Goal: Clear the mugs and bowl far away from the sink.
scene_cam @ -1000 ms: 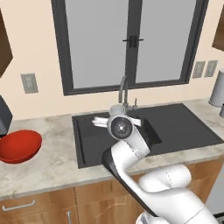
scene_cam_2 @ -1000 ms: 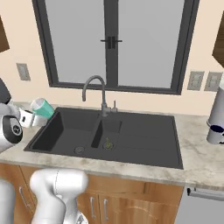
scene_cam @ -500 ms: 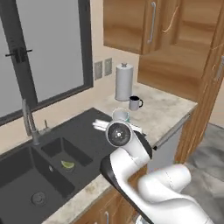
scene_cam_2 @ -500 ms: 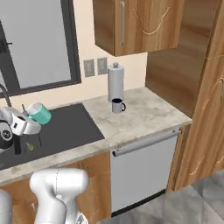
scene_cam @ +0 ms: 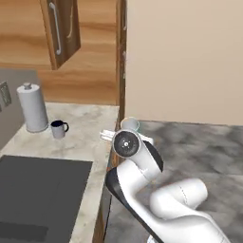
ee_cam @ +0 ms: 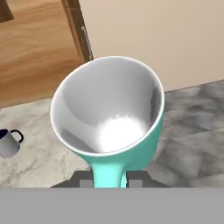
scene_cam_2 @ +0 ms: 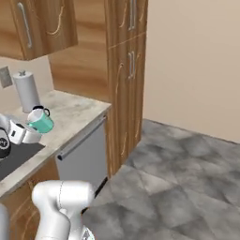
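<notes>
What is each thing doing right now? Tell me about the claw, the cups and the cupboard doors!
claw: shut on the teal mug
teal mug: held up, tipped, empty
dark mug: upright on the counter, beside the paper towel roll
cupboard doors: closed

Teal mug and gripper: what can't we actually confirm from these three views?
- Mug handle: visible in the hand view, but the right base view is too small to show it.
- Teal mug in the left base view: mostly hidden behind the arm's wrist.
- Dark mug: too small to see its contents.
</notes>
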